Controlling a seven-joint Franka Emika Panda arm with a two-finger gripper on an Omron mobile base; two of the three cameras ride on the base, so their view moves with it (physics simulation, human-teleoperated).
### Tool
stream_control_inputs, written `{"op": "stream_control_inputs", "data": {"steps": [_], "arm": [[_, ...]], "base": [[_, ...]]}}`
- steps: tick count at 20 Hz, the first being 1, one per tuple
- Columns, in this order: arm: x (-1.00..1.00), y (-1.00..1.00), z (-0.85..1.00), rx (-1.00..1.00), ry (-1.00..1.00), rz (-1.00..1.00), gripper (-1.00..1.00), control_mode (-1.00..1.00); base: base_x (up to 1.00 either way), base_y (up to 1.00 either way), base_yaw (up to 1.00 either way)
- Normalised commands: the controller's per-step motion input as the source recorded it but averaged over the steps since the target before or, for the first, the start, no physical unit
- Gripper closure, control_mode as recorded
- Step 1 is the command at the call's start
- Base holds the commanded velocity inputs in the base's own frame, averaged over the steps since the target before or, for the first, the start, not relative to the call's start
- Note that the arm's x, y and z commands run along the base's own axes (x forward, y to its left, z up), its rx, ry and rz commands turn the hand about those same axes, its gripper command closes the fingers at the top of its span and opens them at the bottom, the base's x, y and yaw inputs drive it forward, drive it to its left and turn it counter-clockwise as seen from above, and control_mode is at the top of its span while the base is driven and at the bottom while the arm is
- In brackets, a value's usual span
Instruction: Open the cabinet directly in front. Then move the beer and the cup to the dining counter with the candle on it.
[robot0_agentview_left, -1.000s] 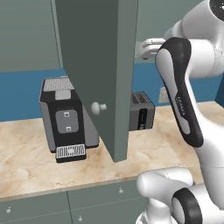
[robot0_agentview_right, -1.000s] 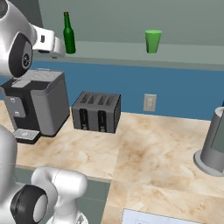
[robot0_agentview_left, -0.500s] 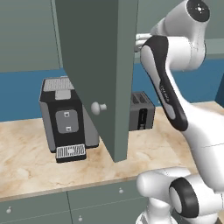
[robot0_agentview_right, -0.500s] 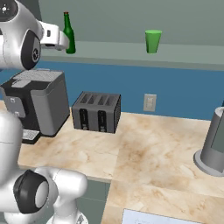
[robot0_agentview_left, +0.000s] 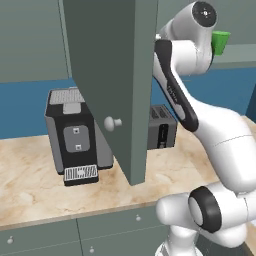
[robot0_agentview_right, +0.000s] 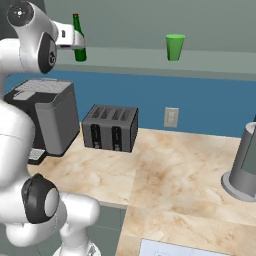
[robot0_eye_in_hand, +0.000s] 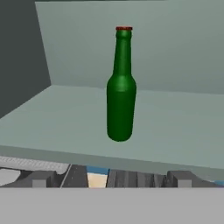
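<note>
The cabinet door stands swung open toward me, its pale knob facing out. Inside, on the pale shelf, the beer stands upright, a dark green bottle with a red cap. In the right base view my gripper is at shelf height just left of the beer. In the hand view the gripper is open, and its fingertips stop short of the shelf edge with the bottle ahead and nothing between them. The cup, bright green, stands farther right on the same shelf and is also seen as the cup.
On the marble worktop stand a coffee machine, a dark toaster and a grey appliance at the right edge. A wall outlet sits on the blue backsplash. Drawers run below the worktop. The open door hides the gripper in the left base view.
The arm has raised and swung the hand toward the shelf, bringing the gripper closer to the beer. Bottle and cup have not moved.
</note>
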Motion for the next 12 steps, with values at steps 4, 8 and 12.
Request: {"op": "stream_control_inputs", "data": {"steps": [4,8,12], "arm": [[0.49,0.00,0.06,0.00,0.00,-0.02,-1.00,-1.00],[0.42,0.00,0.00,0.00,0.06,0.00,-1.00,-1.00],[0.44,0.00,0.00,0.00,0.07,0.00,-1.00,-1.00]], "base": [[0.00,0.00,0.00],[0.00,0.00,0.00],[0.00,0.00,0.00]]}}
